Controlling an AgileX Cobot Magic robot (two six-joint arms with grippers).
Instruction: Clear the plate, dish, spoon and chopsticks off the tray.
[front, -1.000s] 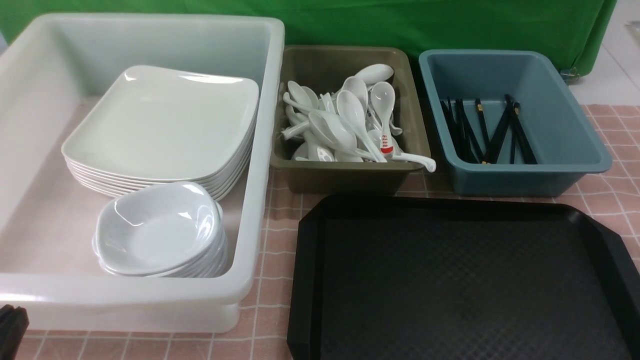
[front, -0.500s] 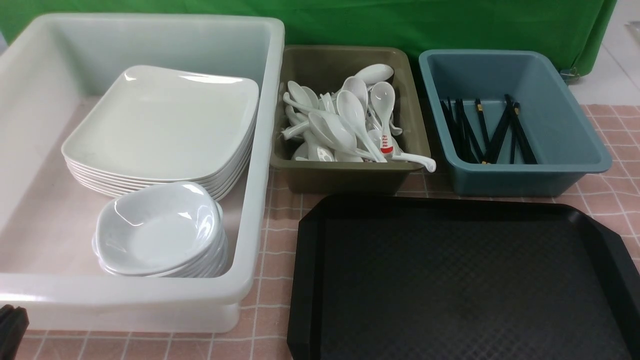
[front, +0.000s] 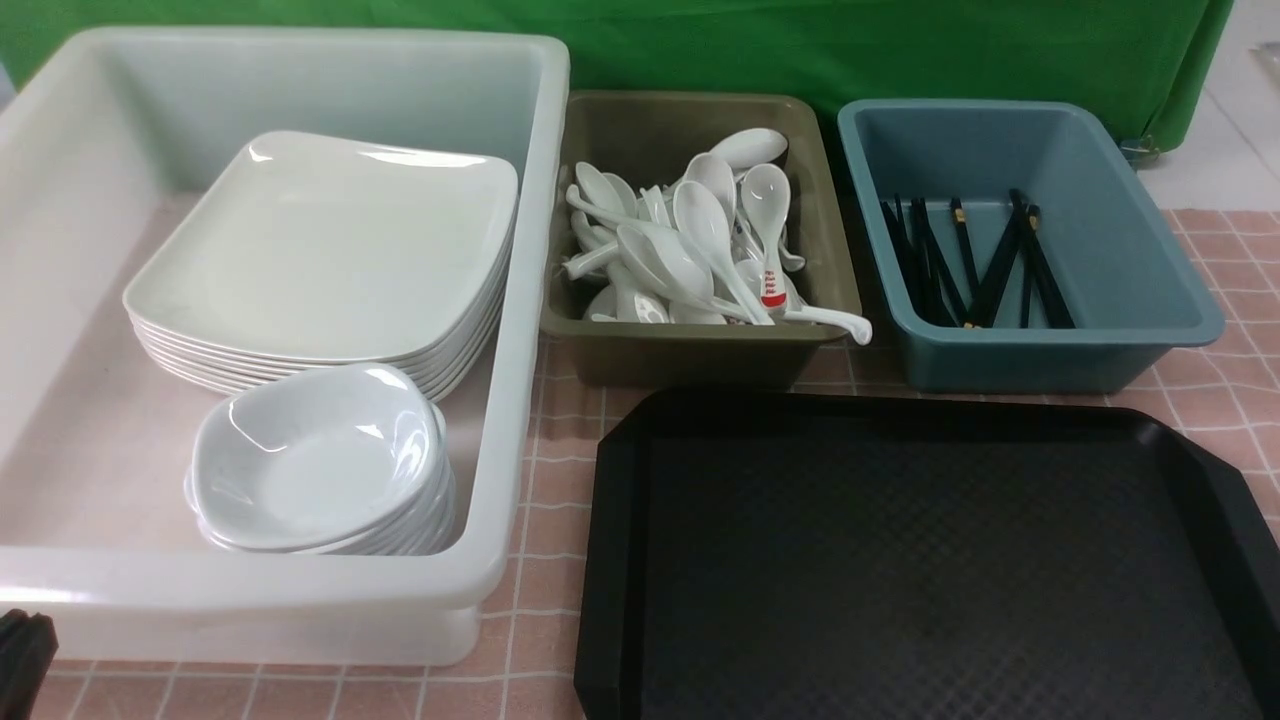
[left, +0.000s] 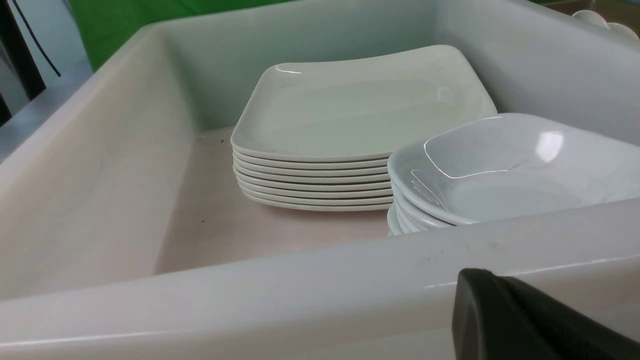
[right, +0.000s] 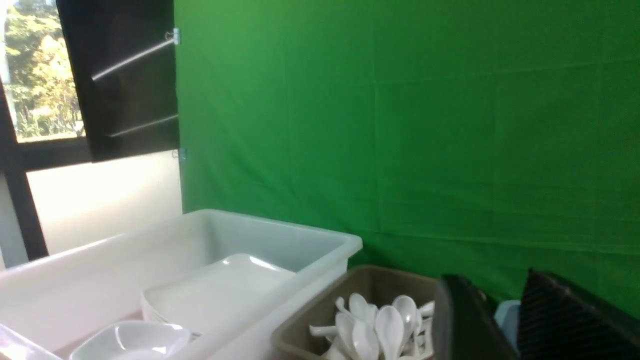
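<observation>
Tray: the black tray (front: 930, 560) lies bare at the near right of the pink checked tablecloth (front: 545, 480), its diamond-textured floor carrying nothing at all.
Change: across the last second nothing in the front view shifts; tray, bins and arms all sit exactly as they did, which reads as a robot at rest.
Plate: the plate (front: 330, 245) tops a stack of its kind inside the large white tub (front: 500, 480) at the left.
Dish: the dish (front: 315, 455) crowns a smaller stack in the same tub, just in front of the plates and touching them.
Spoon: white spoons fill the olive bin (front: 690, 355) behind the tray; one spoon (front: 825, 320) hangs its handle over the near rim, though which one came from the tray cannot be told.
Chopsticks: the chopsticks (front: 975, 265) lie among black pairs in the blue-grey bin (front: 1050, 355).
Left gripper: the left gripper (left: 525, 320) waits outside the tub's near wall, jaws together and holding nothing.
Right gripper: the right gripper (right: 505, 320) is raised facing the green backdrop (right: 400, 125), jaws partly apart with only air between them.
Meaning: with all four items off the tray, the clearing appears complete.
</observation>
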